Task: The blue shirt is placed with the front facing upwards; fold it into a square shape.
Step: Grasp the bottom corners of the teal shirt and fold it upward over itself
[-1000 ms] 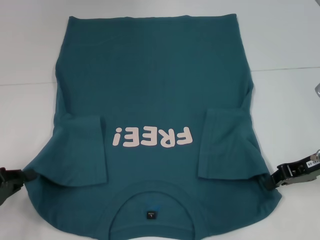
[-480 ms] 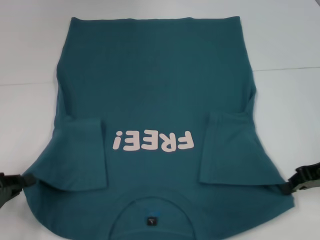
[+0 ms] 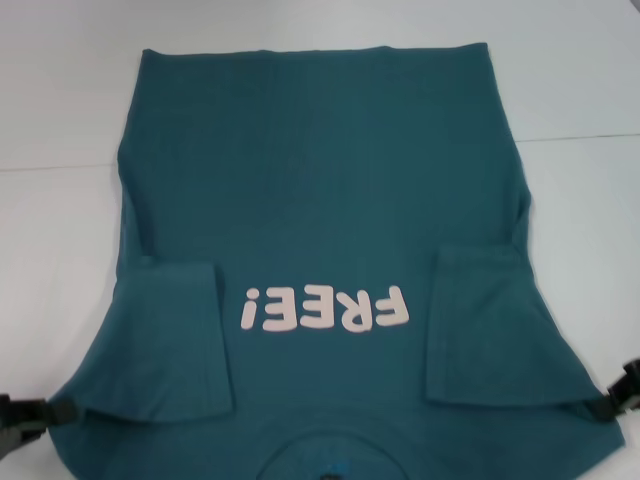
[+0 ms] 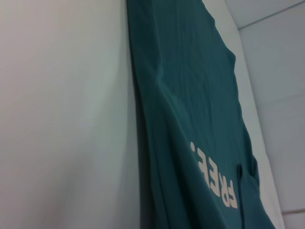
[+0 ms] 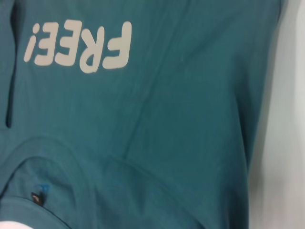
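Observation:
The blue shirt (image 3: 320, 180) lies face up on the white table, hem at the far side, collar (image 3: 330, 458) at the near edge of the head view. Pale "FREE!" lettering (image 3: 325, 310) crosses the chest. Both short sleeves (image 3: 175, 340) (image 3: 490, 330) are folded inward onto the body. My left gripper (image 3: 52, 408) holds the near left shoulder corner. At the near right shoulder corner my right gripper (image 3: 610, 400) grips the cloth. The left wrist view runs along the shirt (image 4: 190, 95). In the right wrist view the shirt (image 5: 181, 119) shows its lettering and neck label (image 5: 36, 198).
The white table (image 3: 60, 100) surrounds the shirt on the left, right and far sides. A thin seam line (image 3: 580, 137) crosses the table behind the shirt. Nothing else stands on it.
Both grippers have moved toward me, the right one also outward, dragging the shirt with them. The lettering and sleeves sit nearer, and most of the collar has slipped past the near edge of view.

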You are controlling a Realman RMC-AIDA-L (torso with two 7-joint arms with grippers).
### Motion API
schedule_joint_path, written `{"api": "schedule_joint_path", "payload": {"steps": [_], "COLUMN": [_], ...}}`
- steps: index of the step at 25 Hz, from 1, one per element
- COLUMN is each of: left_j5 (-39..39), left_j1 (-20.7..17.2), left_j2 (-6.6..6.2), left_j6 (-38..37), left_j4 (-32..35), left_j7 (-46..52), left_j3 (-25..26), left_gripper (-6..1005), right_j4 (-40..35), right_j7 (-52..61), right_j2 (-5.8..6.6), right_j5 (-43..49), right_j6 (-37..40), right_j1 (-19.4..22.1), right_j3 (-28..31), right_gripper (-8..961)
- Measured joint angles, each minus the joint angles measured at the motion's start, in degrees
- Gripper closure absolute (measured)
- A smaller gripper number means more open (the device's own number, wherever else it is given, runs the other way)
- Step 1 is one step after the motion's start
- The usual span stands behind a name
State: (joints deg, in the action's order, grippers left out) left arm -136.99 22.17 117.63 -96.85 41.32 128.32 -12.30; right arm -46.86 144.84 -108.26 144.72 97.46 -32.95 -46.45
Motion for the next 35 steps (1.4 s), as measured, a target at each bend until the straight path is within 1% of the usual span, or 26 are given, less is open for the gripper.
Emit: {"api": "schedule_joint_path", "payload": {"steps": [5,11,14,17,20,22,25,28,31,33,35], "left_j5": [-1.02,-1.18,-1.18,-1.17,-0.81,-0.61,-0.61,-0.71,-0.66,-0.65,-0.63], "left_j1": [-1.77,-4.25,-4.88,-4.73,-3.04,-1.22,2.49,6.22,10.07,12.34,14.10], "left_j2": [0.61,1.54,1.89,1.93,1.82,1.63,1.11,0.35,-0.68,-1.02,-1.09], "left_j6": [-3.33,-7.04,-8.52,-8.59,-8.36,-7.85,-5.31,-1.24,3.44,7.19,10.14], "left_j4": [2.00,4.09,4.86,4.85,4.32,3.47,1.05,-2.03,-5.09,-6.20,-6.71], "left_j7": [0.18,0.46,0.54,0.48,0.25,0.31,1.53,3.55,5.43,7.12,8.35], "left_j3": [0.01,0.36,0.33,0.23,-0.30,-0.52,-0.55,-0.69,-0.57,-0.56,-0.70], "left_gripper": [993,993,993,993,993,993,992,992,992,992,992], "right_j4": [-0.02,-0.17,-0.68,-0.77,-0.66,-0.33,-0.14,-0.05,0.40,0.65,0.76], "right_j7": [0.03,-0.12,-0.21,-0.50,-1.50,-2.10,-2.53,-1.95,-0.42,0.80,2.08], "right_j2": [-0.45,-0.62,-0.81,-0.84,-0.97,-1.15,-1.49,-2.03,-2.58,-2.82,-3.16], "right_j5": [3.46,3.54,3.55,3.29,2.00,0.96,-0.04,-0.28,-0.45,-0.54,-0.68], "right_j6": [0.87,1.92,2.65,2.61,2.11,1.71,0.20,-2.59,-6.62,-9.34,-12.41], "right_j1": [0.39,0.87,1.38,1.63,1.05,0.24,-1.35,-2.69,-3.77,-4.25,-4.79], "right_j3": [0.29,0.40,0.40,0.49,1.37,2.62,4.82,6.76,7.92,8.11,8.19], "right_gripper": [941,940,940,941,941,941,940,940,940,940,940]}}
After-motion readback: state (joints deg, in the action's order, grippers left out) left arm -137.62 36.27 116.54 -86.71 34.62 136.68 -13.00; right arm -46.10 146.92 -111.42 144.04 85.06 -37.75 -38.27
